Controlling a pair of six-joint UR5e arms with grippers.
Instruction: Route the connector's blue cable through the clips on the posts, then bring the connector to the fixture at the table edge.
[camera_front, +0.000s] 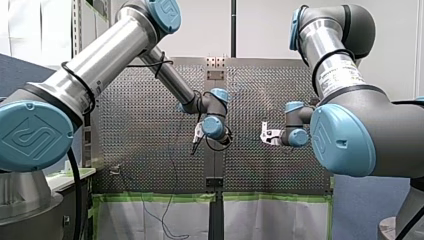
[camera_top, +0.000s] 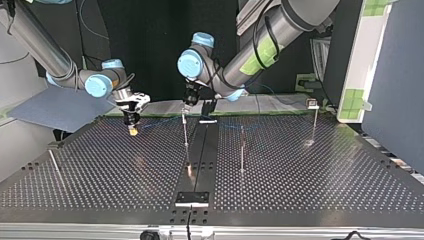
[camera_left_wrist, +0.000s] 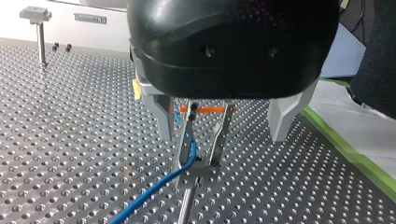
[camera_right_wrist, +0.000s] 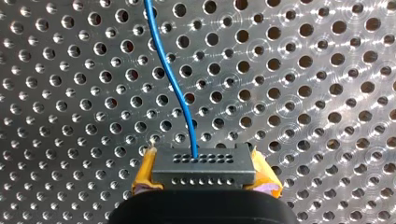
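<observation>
Blue cable (camera_right_wrist: 175, 84) leaves the grey connector (camera_right_wrist: 203, 163), pinched in my right tool (camera_right_wrist: 204, 176) between yellow pads, apart from the clip post (camera_left_wrist: 186, 207); my left tool (camera_left_wrist: 203, 151) hangs spread just above that post, cable between its metal fingers (camera_left_wrist: 186, 140).

My front camera sits behind and above the arms (camera_front: 90, 70), looking out over the counter (camera_front: 145, 150); a low one across it faces back, both covering its middle. The wrist cameras look closely along my left end effector (camera_left_wrist: 201, 161) and my right end effector (camera_right_wrist: 204, 175) onto it.
</observation>
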